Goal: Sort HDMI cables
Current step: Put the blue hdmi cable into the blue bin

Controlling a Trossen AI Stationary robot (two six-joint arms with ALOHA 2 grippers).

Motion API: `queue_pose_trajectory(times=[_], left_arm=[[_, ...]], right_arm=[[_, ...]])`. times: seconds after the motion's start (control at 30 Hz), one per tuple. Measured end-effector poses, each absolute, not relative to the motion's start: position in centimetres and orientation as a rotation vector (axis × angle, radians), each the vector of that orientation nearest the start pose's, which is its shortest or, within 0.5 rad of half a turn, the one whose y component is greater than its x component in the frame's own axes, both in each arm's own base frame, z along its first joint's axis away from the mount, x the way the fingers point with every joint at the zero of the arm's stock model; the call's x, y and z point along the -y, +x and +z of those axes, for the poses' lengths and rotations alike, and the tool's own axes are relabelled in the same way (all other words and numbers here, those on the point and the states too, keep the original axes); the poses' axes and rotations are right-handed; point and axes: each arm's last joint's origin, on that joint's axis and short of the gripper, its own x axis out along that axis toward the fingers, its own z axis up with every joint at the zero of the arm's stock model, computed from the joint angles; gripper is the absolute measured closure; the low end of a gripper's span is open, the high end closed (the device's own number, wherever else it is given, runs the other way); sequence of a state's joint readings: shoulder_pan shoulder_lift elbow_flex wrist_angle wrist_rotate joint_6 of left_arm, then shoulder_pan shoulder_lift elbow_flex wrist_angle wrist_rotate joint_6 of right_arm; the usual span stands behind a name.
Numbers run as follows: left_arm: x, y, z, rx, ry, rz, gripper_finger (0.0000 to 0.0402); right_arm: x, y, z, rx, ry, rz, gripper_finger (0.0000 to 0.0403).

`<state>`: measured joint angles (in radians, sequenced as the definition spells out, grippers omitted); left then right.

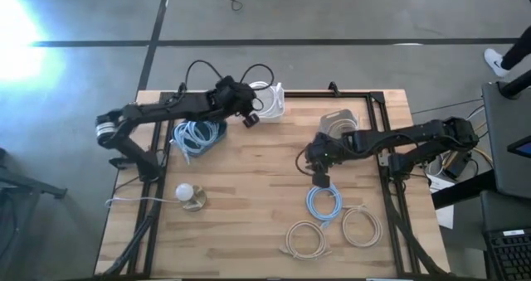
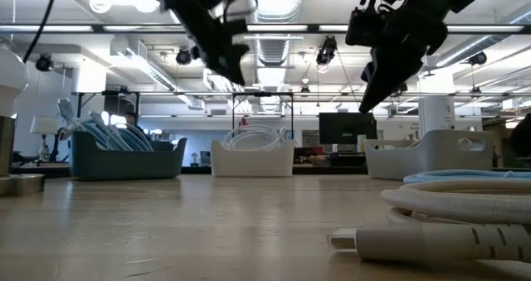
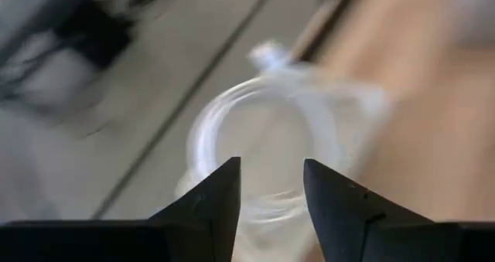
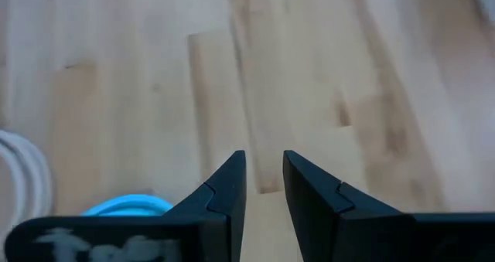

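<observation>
My left gripper (image 1: pixel 249 118) hangs open in the air beside the white bin (image 1: pixel 270 99). Its wrist view shows a white HDMI cable coil (image 3: pixel 271 131) beyond the fingers, blurred and apart from them. My right gripper (image 1: pixel 319 179) hovers over bare wood, just on the far side of a light blue coil (image 1: pixel 323 203) lying flat on the table. Its fingers (image 4: pixel 264 181) stand a narrow gap apart with nothing between them. Two beige coils (image 1: pixel 305 238) (image 1: pixel 361 225) lie flat near the table's near edge. Light blue coils (image 1: pixel 197 136) fill a dark bin.
Three bins stand along the far side: the dark one (image 2: pixel 124 155), the white one (image 2: pixel 253 155) with white coils, and a pale one (image 2: pixel 423 158). A small round white knob on a tan base (image 1: pixel 191 196) sits near the left edge. Bare wood lies at mid-table.
</observation>
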<state>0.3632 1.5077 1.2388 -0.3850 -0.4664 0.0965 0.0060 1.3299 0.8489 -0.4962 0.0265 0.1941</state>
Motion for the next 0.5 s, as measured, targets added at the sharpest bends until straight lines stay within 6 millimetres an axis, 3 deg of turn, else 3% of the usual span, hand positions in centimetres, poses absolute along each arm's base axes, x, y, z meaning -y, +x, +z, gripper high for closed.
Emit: queue_pose_trajectory(times=[0.17,0.37,0.5], left_arm=[[-10.4,29.5,31.8,-0.633,0.063,0.559,0.0259],[-8.2,28.5,30.3,-0.597,0.081,0.487,0.026],[-7.8,28.0,29.3,-0.557,0.074,0.486,0.026]], right_arm=[[-2.2,25.3,21.5,-0.991,0.257,-0.111,0.0321],[-4.4,24.3,20.9,-1.068,0.259,-0.078,0.0321],[-4.9,23.7,20.6,-1.128,0.268,-0.085,0.0321]])
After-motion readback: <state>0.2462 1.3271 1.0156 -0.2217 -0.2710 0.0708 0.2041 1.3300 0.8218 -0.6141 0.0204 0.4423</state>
